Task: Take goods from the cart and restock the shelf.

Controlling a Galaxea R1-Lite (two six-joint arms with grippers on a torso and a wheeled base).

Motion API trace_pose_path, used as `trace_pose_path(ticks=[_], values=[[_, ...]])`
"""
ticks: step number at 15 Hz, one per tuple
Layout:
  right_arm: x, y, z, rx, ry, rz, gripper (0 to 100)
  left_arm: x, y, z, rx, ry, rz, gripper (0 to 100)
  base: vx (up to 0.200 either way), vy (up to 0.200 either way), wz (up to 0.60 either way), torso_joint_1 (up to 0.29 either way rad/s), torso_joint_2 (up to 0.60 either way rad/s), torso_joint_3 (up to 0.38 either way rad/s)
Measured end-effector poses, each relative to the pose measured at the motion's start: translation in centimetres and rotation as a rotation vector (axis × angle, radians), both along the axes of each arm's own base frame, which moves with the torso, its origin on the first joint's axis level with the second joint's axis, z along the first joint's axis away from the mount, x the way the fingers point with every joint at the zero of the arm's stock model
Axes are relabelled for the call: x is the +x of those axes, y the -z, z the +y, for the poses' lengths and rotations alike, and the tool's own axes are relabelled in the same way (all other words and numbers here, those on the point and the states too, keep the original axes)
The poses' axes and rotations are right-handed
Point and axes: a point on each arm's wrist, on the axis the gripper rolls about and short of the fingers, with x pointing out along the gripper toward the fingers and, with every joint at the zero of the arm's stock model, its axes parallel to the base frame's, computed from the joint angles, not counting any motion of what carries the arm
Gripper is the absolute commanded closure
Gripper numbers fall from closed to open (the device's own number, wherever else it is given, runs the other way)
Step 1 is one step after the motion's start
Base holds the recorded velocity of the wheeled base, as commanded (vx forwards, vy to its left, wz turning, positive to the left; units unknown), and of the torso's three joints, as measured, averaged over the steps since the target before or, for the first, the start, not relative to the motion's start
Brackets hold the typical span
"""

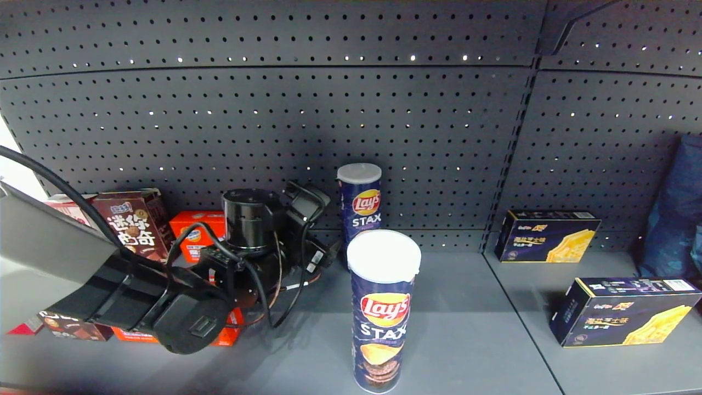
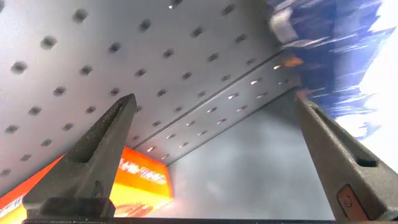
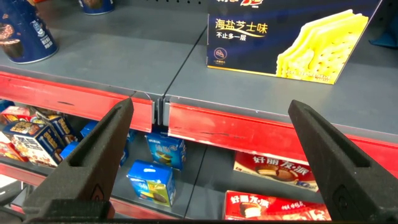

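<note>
Two tall blue chip cans with white lids stand upright on the grey shelf [image 1: 466, 329], one at the front [image 1: 381, 307] and one at the back [image 1: 359, 203] by the pegboard. My left gripper [image 1: 315, 230] is over the shelf just left of the back can, open with nothing between its fingers [image 2: 214, 102]. In the left wrist view, the back can [image 2: 336, 50] is blurred beyond one finger and an orange box [image 2: 137, 180] lies by the other. My right gripper [image 3: 211, 106] is open and empty in front of the shelf's red edge strip [image 3: 249, 127].
A brown chocolate box [image 1: 131, 222] and orange boxes [image 1: 192, 236] crowd the shelf's left end under my left arm. Two dark cracker boxes [image 1: 548, 236] [image 1: 625, 318] lie on the right bay beside a blue bag [image 1: 674, 219]. Lower shelves hold blue cartons [image 3: 152, 180] and red boxes [image 3: 273, 168].
</note>
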Motion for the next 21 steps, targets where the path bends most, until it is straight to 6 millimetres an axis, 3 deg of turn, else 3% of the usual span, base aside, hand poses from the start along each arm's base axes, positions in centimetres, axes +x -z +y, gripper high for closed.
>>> trace_pose_path(ticks=[17,21], values=[[0.0,0.0,0.0,0.000,0.000,0.000,0,1.8,-0.4,0.2,-0.049,-0.029,-0.046,0,0.000,0.000,0.00,0.000,0.00,0.000],[0.0,0.0,0.0,0.000,0.001,0.000,0,0.4,-3.5,1.6,-0.077,-0.044,-0.104,0,0.000,0.000,0.00,0.000,0.00,0.000]])
